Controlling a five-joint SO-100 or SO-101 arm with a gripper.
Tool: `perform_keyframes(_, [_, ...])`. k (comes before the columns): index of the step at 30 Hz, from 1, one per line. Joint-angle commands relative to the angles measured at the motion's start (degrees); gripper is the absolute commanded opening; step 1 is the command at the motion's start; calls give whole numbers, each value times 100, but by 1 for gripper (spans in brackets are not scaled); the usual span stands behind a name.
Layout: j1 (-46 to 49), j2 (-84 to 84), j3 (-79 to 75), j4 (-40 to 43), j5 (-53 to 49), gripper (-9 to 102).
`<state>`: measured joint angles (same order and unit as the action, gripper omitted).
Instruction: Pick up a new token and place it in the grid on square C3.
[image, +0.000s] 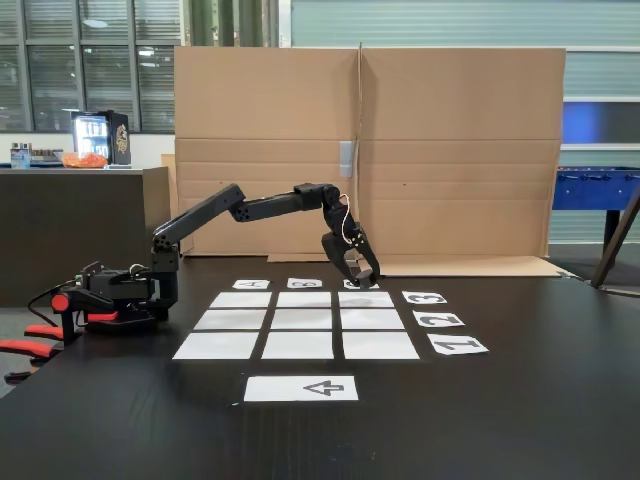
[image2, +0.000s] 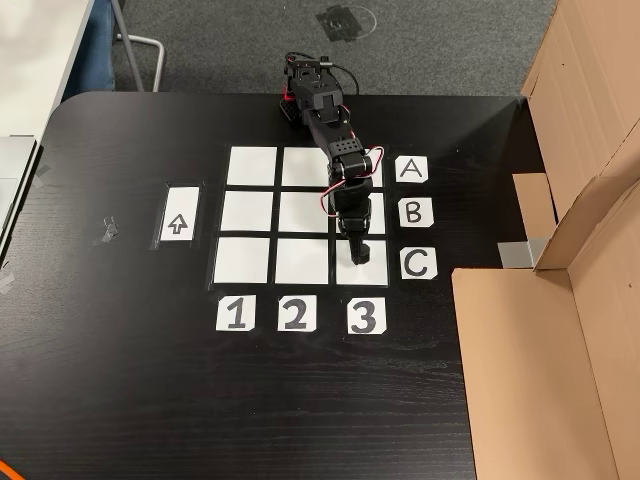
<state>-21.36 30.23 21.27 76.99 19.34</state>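
Paper up front: in the fixed view from table level, the single white sheet with the arrow (image: 301, 388) lies nearest the camera on the black table (image: 540, 410). Behind it spreads the grid (image: 297, 345) of nine white rectangles, with number labels down its right side and letter labels along its far edge. Over on the left sits the arm's base (image: 120, 295), and the arm (image: 250, 207) rises from it, reaches across to the right, then bends sharply down at the wrist. Its gripper (image: 361, 277) points down at the far right corner of the grid. From the fixed view above, that gripper (image2: 357, 256) stands right over square C3 (image2: 373, 270), the cell meeting the C and 3 labels, tip on or just above the paper. The jaws look close together, and they most likely clamp the token, a small dark shape at the fingertips. Farthest back stands a big cardboard wall (image: 450, 150).
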Motion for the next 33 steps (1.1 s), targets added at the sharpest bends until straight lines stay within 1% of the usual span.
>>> perform_keyframes(1, [-70, 62, -246, 18, 44, -1])
perform_keyframes(5, [-88, 44, -246, 26, 53, 5])
perform_keyframes(7, [-88, 44, -246, 35, 62, 14])
perform_keyframes(10, [-88, 35, -246, 35, 62, 21])
perform_keyframes(13, [-88, 35, -246, 35, 62, 30])
perform_keyframes(19, [-88, 35, -246, 35, 97, 37])
perform_keyframes(23, [-88, 176, -141, -35, 105, 44])
perform_keyframes(27, [-26, 729, 413, -404, 97, 47])
perform_keyframes(33, [185, 1714, 1318, -1011, -26, 48])
